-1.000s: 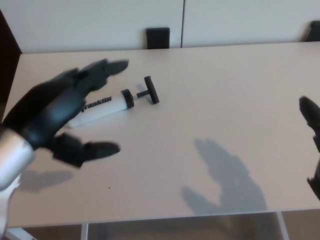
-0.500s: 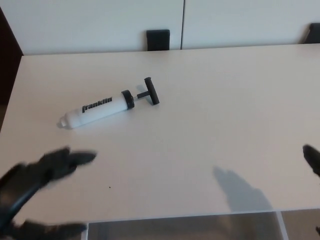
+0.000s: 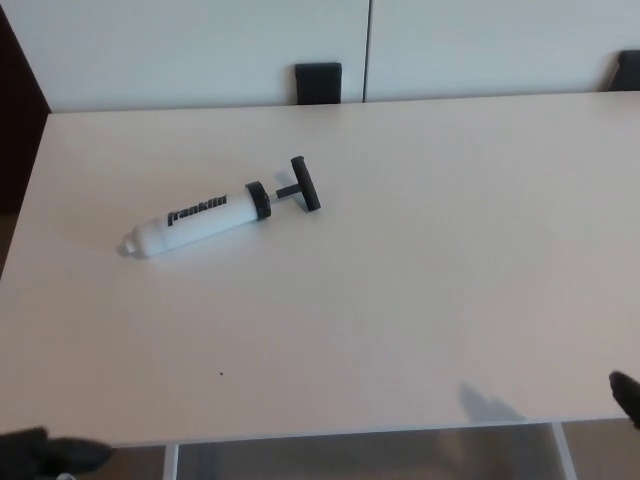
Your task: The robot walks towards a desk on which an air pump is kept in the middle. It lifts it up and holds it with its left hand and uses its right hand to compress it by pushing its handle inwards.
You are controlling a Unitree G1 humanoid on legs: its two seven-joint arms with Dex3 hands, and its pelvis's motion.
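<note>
A: One air pump [image 3: 215, 213] is seen lying on its side on the pale tabletop [image 3: 420, 270], a little left of the middle.

B: How is it turned?

A: The white barrel, printed with black lettering, is pointed down and to the left. A black collar and a short rod lead up and to the right to the black T-handle [image 3: 304, 183], which is drawn out slightly from the barrel.

B: Is it touched by anything?

A: Nothing is laid on it. Only a dark sliver of the left hand [image 3: 45, 452] is shown at the bottom left corner, and a dark tip of the right hand [image 3: 627, 396] at the lower right edge. Both are kept well apart from the pump.

B: Are the fingers spread or closed?

A: That cannot be told for either hand; too little is shown.

B: What else is shown?

A: A faint shadow [image 3: 490, 404] is cast on the tabletop near the right hand, and a black block [image 3: 318, 83] is seen behind the far edge.
</note>
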